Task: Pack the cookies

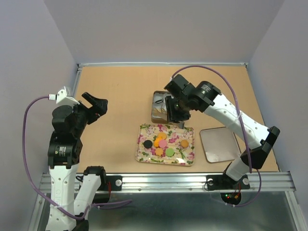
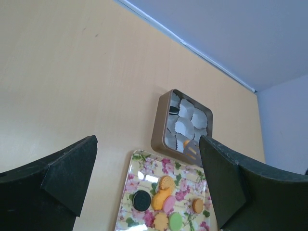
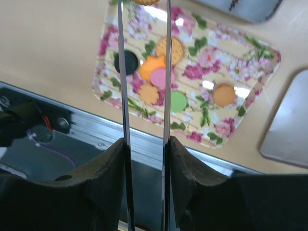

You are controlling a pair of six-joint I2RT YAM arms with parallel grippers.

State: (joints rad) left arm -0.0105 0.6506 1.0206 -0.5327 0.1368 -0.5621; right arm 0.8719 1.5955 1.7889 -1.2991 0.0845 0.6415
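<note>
Cookies [image 1: 163,143] lie clustered on the floral tray [image 1: 188,158] on the table [image 1: 110,96], just in front of the open tin [image 1: 155,109] whose paper cups [image 2: 185,126] likely await them. Right gripper [image 3: 146,147] squeezes thin metal tongs [image 3: 166,72], apparently pinching an orange cookie [image 3: 145,2] near the tray's far edge; left gripper [image 2: 148,140] hangs spread wide, empty, aside.

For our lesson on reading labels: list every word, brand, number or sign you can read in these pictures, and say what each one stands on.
No text can be read in any view.
The floral tray bears only printed flowers, no words.
The cookies, the tin, the grey lid and the arms show no legible lettering.
</note>
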